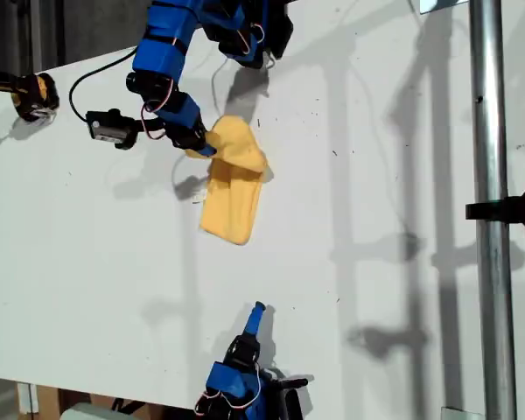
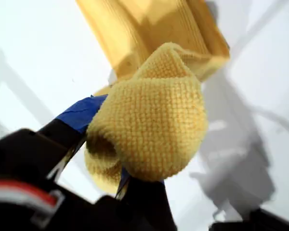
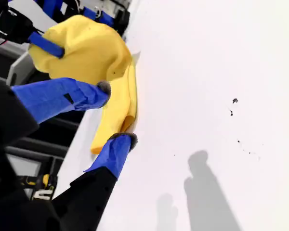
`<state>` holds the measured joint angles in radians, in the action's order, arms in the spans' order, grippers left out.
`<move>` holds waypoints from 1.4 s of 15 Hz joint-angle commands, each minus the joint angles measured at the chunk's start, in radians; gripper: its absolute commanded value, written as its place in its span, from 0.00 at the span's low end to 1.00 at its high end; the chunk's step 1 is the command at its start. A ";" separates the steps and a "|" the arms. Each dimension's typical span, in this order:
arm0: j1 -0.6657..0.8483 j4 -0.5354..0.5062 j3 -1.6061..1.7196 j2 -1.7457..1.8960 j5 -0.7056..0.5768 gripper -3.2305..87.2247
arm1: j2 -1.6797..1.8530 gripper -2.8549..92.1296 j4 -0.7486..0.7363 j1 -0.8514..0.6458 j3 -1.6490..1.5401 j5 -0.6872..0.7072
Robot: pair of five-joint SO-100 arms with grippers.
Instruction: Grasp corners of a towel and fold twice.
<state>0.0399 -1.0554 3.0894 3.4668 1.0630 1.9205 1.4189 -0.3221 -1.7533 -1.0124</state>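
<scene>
My first gripper (image 1: 201, 142) is clamped on a bunched end of the towel (image 1: 234, 188), at the upper middle of the exterior view. In the first wrist view the knit cloth (image 2: 154, 130) bulges out in a rounded lump right at the blue-taped fingers (image 2: 79, 113), which pinch it from beneath; the rest of the towel runs away from the gripper (image 2: 111, 159) as a folded strip lying on the white tabletop (image 2: 33, 62).

In the exterior view the towel is a narrow, folded yellow band. Its upper end is lifted and curled over at the first gripper, and its lower end rests flat on the tabletop (image 1: 376, 219), pointing toward the view's bottom edge. I cannot tell which of its corners is in the grip; the cloth hides them.

My second gripper (image 1: 256, 313) stands near the bottom middle of the exterior view, well apart from the towel and holding nothing. Its wrist view shows the two blue fingers (image 3: 62, 98) spread, with the gripper (image 3: 116, 111) gaping and the towel (image 3: 94, 57) seen beyond and between them, not touched.

The first arm's wrist camera, with its black cable, is toward the exterior view's upper left. A metal pole (image 1: 490, 210) runs down the exterior view's right side.
</scene>
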 commanded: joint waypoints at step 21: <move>0.014 0.029 0.000 0.005 0.049 0.22 | -0.442 0.21 -0.494 -0.048 0.382 0.104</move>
<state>0.0399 -1.0446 3.0910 3.4668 1.0999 1.3116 0.9342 -0.3390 -1.3499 -0.9189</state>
